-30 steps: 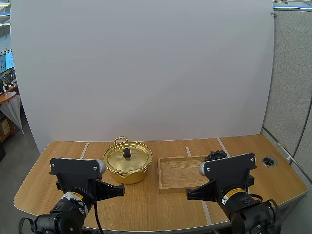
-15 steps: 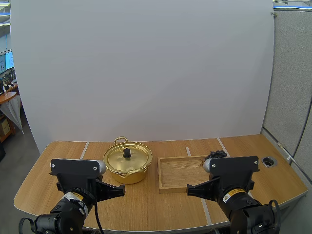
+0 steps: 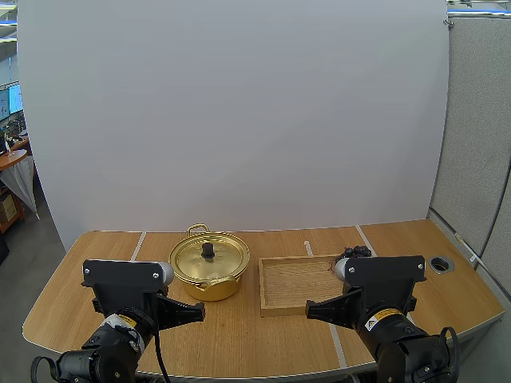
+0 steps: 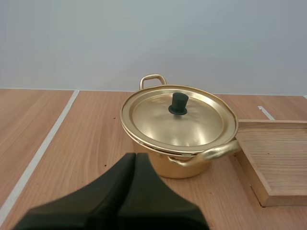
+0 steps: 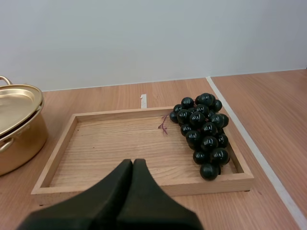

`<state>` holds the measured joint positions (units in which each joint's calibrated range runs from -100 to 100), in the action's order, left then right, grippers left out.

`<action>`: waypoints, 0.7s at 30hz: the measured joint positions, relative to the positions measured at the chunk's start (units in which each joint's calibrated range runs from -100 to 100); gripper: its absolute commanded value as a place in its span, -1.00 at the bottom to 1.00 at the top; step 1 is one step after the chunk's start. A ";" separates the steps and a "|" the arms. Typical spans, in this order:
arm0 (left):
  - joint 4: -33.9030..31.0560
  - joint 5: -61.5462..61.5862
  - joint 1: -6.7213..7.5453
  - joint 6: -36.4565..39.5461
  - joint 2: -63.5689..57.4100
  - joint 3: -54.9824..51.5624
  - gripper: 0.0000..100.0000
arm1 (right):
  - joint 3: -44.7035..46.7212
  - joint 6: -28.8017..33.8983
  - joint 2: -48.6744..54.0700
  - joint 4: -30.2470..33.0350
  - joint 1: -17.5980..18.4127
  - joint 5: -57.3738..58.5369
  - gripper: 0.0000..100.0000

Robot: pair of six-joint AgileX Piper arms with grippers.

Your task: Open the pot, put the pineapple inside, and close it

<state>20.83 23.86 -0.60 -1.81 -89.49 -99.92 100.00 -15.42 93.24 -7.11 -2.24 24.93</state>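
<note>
Grape bunch lying near-to-far in tray, stem toward pot, both jaws closed

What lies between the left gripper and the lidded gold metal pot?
Only bare wooden table, per the left wrist view, separates left gripper from gold pot.

Shiny gold metal pot, matt wooden tray, glossy grapes

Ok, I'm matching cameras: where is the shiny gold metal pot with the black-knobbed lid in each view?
High view: pot left of the shallow wooden tray.
Left wrist view: pot close ahead, tray beside it.
Right wrist view: pot beside the tray's end away from the black grapes.
Shared landmark: the tray.
</note>
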 measured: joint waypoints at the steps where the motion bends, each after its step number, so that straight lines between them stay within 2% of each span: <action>1: 0.00 0.00 0.00 0.00 0.00 0.00 -1.00 | 0.00 0.00 0.00 0.14 0.00 0.00 -1.00; 5: 0.00 0.00 -0.02 0.00 0.00 0.00 -1.00 | 0.00 0.00 0.00 0.26 0.00 0.68 -1.00; 9: 0.00 0.00 -1.11 0.00 0.00 0.00 -1.00 | 0.00 0.00 0.00 0.26 0.00 0.68 -1.00; 16: -0.10 0.00 -1.27 -0.28 0.00 0.00 -1.00 | 0.00 0.00 0.00 0.62 0.00 0.68 -1.00; 18: -3.85 -0.43 -1.33 -1.98 0.00 0.00 -1.00 | 0.00 0.00 0.00 0.62 0.00 0.68 -1.00; 21: -4.98 -0.43 -1.33 -2.23 0.00 0.00 -1.00 | 0.00 0.00 0.00 0.62 0.00 0.68 -1.00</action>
<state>15.85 23.43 -1.93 -4.04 -89.49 -99.92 100.00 -15.42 93.24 -6.49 -2.24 25.61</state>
